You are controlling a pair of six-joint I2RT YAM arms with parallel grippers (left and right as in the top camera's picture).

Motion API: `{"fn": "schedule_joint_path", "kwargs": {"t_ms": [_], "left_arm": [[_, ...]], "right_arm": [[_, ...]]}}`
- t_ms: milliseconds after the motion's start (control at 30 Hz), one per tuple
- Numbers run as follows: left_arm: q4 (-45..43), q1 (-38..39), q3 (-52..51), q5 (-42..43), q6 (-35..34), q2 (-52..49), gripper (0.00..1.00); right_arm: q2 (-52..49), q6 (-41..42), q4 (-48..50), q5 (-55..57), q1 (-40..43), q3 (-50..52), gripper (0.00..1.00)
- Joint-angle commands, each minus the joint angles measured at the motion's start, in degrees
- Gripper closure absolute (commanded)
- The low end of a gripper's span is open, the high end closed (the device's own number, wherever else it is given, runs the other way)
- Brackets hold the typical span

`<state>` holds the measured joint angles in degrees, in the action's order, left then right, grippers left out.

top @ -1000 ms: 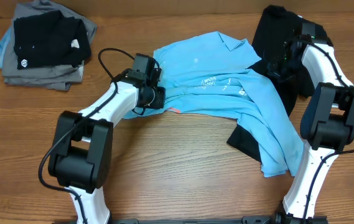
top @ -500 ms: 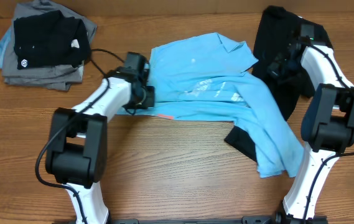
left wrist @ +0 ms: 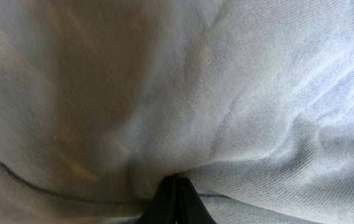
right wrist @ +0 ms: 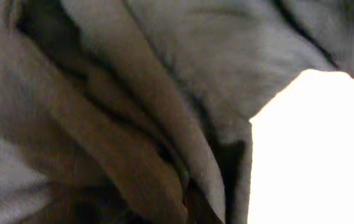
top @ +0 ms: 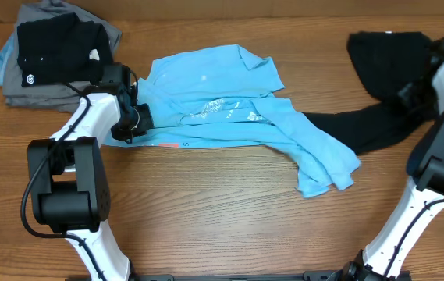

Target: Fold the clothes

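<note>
The light blue T-shirt lies crumpled across the middle of the table, with white lettering and a small red-orange mark at its near left hem. My left gripper is shut on the shirt's left edge. In the left wrist view its closed fingertips pinch pale blue cloth that fills the frame. My right gripper is at the far right, shut on a black garment. Dark cloth fills most of the right wrist view and hides the fingers.
A stack of folded grey garments with a small black shirt with a white logo on top sits at the back left. The black garment's tail stretches toward the blue shirt's right side. Bare wood shows along the front.
My left gripper dragged the blue T-shirt to the left. My right gripper moved right and pulled the black garment out from under the shirt's right side.
</note>
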<state>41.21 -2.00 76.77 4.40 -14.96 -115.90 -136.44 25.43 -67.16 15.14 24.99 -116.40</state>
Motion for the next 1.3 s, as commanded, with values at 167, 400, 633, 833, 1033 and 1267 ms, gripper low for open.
{"fn": "schedule_joint_path", "kwargs": {"t_ms": [167,400,633,833,1033,1267], "left_arm": [[0.7,-1.4,-1.6,-6.3,-1.0,-2.5,0.96],[0.6,-1.4,-1.6,-5.9,-2.0,-2.5,0.47],[1.0,-1.4,-1.7,-5.9,-2.0,-2.5,0.12],[0.8,-1.4,-1.6,-5.5,-2.9,-2.5,0.02],[0.7,-1.3,-1.6,-2.6,-2.9,-2.5,0.00],[0.8,-1.3,-1.6,-1.8,-2.9,-2.5,0.00]], "right_arm": [[0.2,4.9,-9.4,1.7,7.0,-19.0,0.96],[0.2,8.5,-16.3,-2.0,7.5,-26.8,0.13],[0.2,6.9,-22.4,-11.7,3.1,-27.3,0.00],[0.2,0.6,-27.4,-18.6,-4.3,-27.2,0.00],[0.1,0.8,-29.9,-10.7,-13.4,-21.0,0.00],[0.1,3.1,-29.7,-7.6,-16.6,-9.8,0.00]]}}
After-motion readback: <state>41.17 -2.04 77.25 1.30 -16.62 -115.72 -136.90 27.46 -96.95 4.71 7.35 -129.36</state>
